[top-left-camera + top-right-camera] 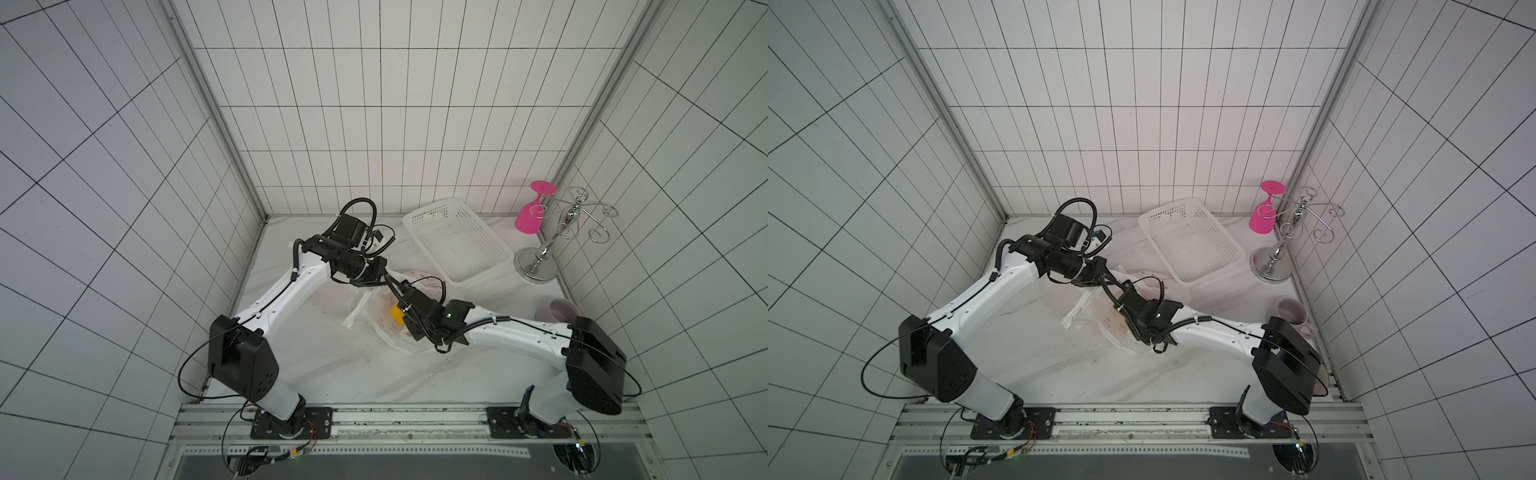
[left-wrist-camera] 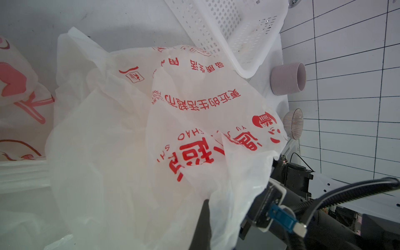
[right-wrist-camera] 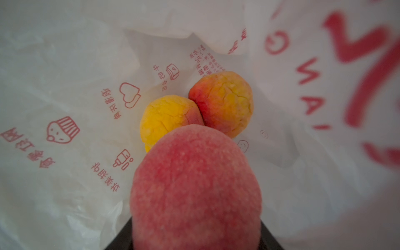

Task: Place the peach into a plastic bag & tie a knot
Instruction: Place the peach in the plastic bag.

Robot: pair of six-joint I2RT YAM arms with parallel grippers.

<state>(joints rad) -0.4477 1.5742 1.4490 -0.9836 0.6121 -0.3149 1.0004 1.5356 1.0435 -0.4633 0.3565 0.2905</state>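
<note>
Inside the plastic bag [image 3: 65, 65], past its open mouth, the held peach [image 3: 195, 186] fills the near part of the right wrist view; its long axis runs along the gripper's line of reach, with the rounded red end pointing deeper into the bag toward a yellow peach [image 3: 166, 116] and an orange peach [image 3: 225, 101], which lie touching each other on the printed film; the held peach overlaps both, so whether it touches them cannot be told; the right gripper [image 3: 195, 234] has its fingers [image 3: 125, 238] spread by the fruit's width and clamped on the peach; only their dark edges show on either side of it, and the tips are hidden behind it; the left gripper [image 1: 384, 274] has its fingers pressed together on the bag's raised rim, over the middle of the marble table [image 1: 332, 374], though in the left wrist view crumpled film covers them; in both top views the right wrist blocks the held peach, and only a yellow patch shows in the bag's mouth; red lettering close to the right wrist lens is blurred; beyond the bag sit a white perforated basket [image 1: 457, 245], a mauve mug [image 1: 559, 311] partly cut off by the right arm, and a pink wine glass [image 1: 528, 218] hanging upside down on a chrome rack [image 1: 538, 266]
</note>
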